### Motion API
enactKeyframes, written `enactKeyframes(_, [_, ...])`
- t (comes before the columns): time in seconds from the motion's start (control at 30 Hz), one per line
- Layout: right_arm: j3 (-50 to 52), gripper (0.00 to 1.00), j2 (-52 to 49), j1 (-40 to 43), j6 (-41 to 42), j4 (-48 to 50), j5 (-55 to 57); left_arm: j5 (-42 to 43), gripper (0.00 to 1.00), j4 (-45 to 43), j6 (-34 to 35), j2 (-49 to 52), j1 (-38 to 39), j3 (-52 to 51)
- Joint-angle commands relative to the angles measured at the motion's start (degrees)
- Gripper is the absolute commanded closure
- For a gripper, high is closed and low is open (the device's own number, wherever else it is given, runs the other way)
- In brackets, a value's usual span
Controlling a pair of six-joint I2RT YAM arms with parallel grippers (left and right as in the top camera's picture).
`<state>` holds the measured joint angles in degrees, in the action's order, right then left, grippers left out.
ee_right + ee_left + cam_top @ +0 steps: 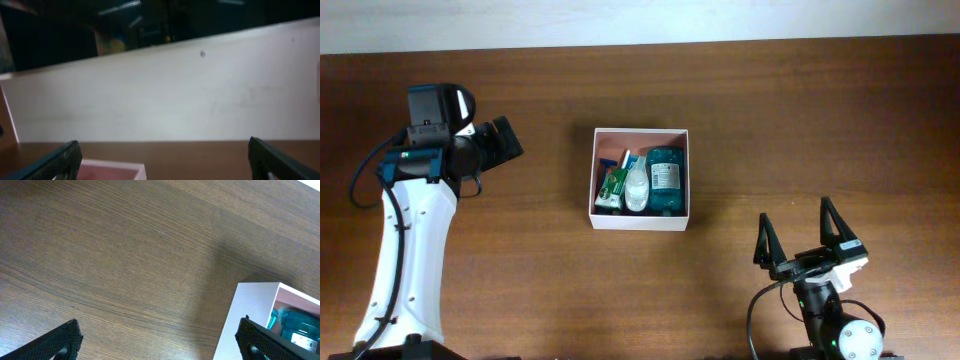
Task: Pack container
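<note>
The container [640,222], a square shallow box with white walls and a reddish-brown inside, sits mid-table. Inside it lie a green-and-white carton [611,187], a clear bottle [636,186] and a teal bottle [666,178], side by side. My left gripper [508,140] hovers to the left of the box, open and empty. In the left wrist view its fingers [60,341] frame bare wood, with the container's corner [250,307] and the teal bottle [300,326] at the right. My right gripper [798,240] stands open and empty near the front right. In the right wrist view the gripper [165,162] faces the white back wall.
The brown wooden table [800,120] runs to a white wall [165,95] at the back. The white left arm [410,250] stretches along the table's left side. Bare wood lies on every side of the box.
</note>
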<state>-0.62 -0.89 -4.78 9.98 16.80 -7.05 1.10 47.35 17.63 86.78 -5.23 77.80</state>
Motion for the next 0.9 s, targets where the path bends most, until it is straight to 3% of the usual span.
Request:
enactKeyframes(0.0, [0.31,0.01,0.7,0.79,-2.93,-2.19,-1.31,0.17,0.01,-0.11,0.39,-0.44,-0.13,0.68])
enactKeyframes(0.27, [0.31,0.01,0.7,0.79,-12.79,-11.8,-1.31,0.17,0.01,-0.13,0.37,-0.44,-0.13,0.68])
enactKeyframes(0.5, [0.31,0.01,0.7,0.79,-12.98,-20.7,0.0,0.17,0.0,-0.13,0.37,-0.44,-0.13,0.68])
enactKeyframes(0.87, [0.31,0.02,0.7,0.76,-12.98,-20.55,0.0,0.17,0.01,-0.13,0.37,-0.44,-0.13,0.68])
